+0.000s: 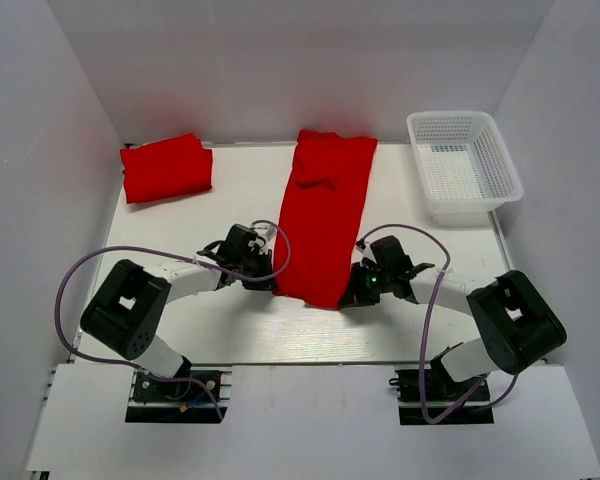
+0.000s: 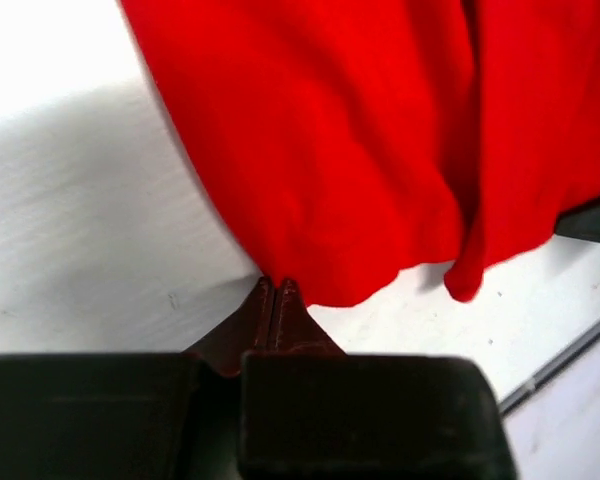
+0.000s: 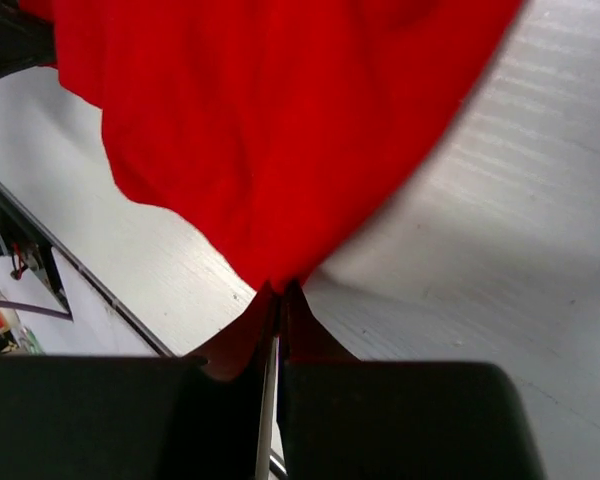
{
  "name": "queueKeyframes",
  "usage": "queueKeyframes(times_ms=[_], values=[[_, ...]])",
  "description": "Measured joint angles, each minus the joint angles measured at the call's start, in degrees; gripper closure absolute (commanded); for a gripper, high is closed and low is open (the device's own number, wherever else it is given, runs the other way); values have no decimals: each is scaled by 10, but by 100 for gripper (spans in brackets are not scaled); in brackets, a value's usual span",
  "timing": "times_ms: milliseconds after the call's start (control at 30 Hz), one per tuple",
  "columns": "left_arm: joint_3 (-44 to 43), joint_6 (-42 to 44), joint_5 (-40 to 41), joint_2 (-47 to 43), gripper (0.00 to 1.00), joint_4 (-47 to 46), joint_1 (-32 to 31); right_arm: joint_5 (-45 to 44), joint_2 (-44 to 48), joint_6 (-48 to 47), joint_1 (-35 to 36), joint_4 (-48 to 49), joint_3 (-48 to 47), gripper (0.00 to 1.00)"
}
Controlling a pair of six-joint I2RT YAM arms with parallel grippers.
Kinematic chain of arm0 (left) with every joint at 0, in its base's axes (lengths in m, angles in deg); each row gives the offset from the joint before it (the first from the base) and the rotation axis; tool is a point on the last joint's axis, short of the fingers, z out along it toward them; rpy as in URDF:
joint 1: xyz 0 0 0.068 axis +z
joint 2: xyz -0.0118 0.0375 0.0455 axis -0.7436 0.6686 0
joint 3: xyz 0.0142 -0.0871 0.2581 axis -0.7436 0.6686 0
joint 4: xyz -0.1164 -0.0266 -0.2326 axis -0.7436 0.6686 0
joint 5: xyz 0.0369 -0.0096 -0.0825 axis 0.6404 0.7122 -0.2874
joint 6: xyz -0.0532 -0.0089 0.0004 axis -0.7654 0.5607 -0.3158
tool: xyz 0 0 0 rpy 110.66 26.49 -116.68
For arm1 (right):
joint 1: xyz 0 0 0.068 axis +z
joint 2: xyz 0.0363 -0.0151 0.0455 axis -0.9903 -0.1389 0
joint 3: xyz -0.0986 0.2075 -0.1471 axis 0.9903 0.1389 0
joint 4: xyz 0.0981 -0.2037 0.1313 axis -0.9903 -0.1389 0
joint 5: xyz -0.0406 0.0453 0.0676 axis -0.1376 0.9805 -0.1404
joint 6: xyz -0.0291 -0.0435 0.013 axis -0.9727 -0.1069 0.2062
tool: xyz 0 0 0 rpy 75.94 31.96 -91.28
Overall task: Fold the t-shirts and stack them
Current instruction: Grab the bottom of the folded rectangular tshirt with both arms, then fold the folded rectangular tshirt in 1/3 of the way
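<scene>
A long red t-shirt (image 1: pixel 325 215), folded into a narrow strip, lies down the middle of the table. My left gripper (image 1: pixel 268 283) is shut on its near left corner (image 2: pixel 310 270). My right gripper (image 1: pixel 350 297) is shut on its near right corner (image 3: pixel 270 250). Both near corners are lifted slightly, with the hem hanging between them. A second red t-shirt (image 1: pixel 166 167) lies folded at the back left.
A white mesh basket (image 1: pixel 464 165) stands at the back right. White walls close in the table on three sides. The table's near edge (image 1: pixel 310 364) runs in front of both grippers, across a strip of bare table.
</scene>
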Motion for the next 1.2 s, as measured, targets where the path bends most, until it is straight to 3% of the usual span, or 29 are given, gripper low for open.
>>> queueKeyframes(times_ms=[133, 300, 500, 733, 1200], values=[[24, -10, -25, -24, 100, 4, -4, 0, 28, -3, 7, -18, 3, 100], [59, -16, -59, -100, 100, 70, -17, -4, 128, -16, 21, -78, 14, 100], [46, -16, -84, -141, 100, 119, -23, -15, 188, -27, 22, -129, 18, 100], [-38, -17, -68, -102, 100, 128, -21, -59, 137, -43, 22, -171, -10, 100], [-265, -45, 48, 83, 100, 133, 10, -198, -17, -51, -14, -193, -238, 100]])
